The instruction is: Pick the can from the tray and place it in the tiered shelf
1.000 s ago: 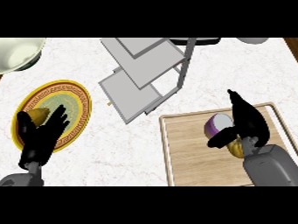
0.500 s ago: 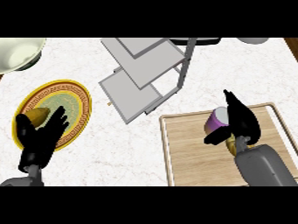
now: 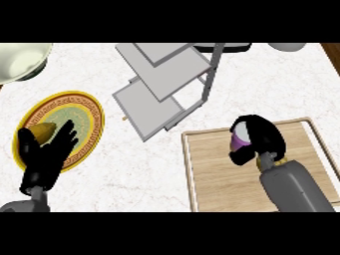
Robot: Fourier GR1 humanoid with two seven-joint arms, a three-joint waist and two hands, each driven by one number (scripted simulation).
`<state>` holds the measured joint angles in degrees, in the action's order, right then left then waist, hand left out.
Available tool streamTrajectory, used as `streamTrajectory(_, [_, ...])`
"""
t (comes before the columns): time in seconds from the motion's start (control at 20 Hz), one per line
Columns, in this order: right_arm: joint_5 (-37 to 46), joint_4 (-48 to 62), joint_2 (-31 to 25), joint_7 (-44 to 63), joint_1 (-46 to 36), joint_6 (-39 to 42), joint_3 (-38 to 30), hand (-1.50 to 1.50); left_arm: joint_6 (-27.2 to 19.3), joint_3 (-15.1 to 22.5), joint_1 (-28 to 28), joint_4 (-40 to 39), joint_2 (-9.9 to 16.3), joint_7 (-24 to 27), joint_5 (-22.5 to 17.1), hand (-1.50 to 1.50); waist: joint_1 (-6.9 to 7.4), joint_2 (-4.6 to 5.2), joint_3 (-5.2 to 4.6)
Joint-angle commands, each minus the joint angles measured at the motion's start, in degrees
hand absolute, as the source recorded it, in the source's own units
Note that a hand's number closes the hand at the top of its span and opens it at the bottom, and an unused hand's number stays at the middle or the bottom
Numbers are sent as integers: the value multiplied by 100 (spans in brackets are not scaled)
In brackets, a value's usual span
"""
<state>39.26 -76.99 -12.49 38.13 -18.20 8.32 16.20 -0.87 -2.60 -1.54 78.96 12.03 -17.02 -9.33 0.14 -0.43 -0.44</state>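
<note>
A purple can with a pale top stands on the wooden tray at the lower right. My right hand is curled round the can from its right side and hides most of it. The grey tiered shelf with three flat levels and a metal frame stands at the top centre, up and to the left of the tray. My left hand rests open with fingers up, over the lower part of the yellow plate.
A yellow item lies on the patterned plate at the left. A pale green bowl sits at the top left corner. A grey round object shows at the top right edge.
My right hand has shifted left and curled its fingers round the can on the tray. The left hand has stayed over the plate.
</note>
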Motion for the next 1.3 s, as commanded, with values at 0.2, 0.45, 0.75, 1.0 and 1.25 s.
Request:
streamTrajectory(0.2, [317, -156, 468, -773, 484, -680, 247, 150, 28, -105, -176, -101, -10, -114, 40, 0, -16, 43, 45])
streamTrajectory(0.45, [341, 473, 1228, 2166, -858, -2153, 688, 150, 192, 162, -332, -58, -76, -29, 87, 0, 593, 161, 37])
streamTrajectory(0.75, [1000, 759, 1243, 3282, -2181, -2958, 747, 150, 256, 342, -470, -124, -133, -125, 164, 0, 931, 132, 1])
streamTrajectory(1.0, [1817, 1060, 1245, 3786, -3071, -3004, 749, 150, 210, 419, -587, -147, -188, -246, 214, 0, 943, 35, -21])
streamTrajectory(1.25, [2432, 1431, 1247, 4304, -3885, -2883, 572, 150, 188, 434, -627, -247, -192, -210, 272, 0, 868, -18, -30])
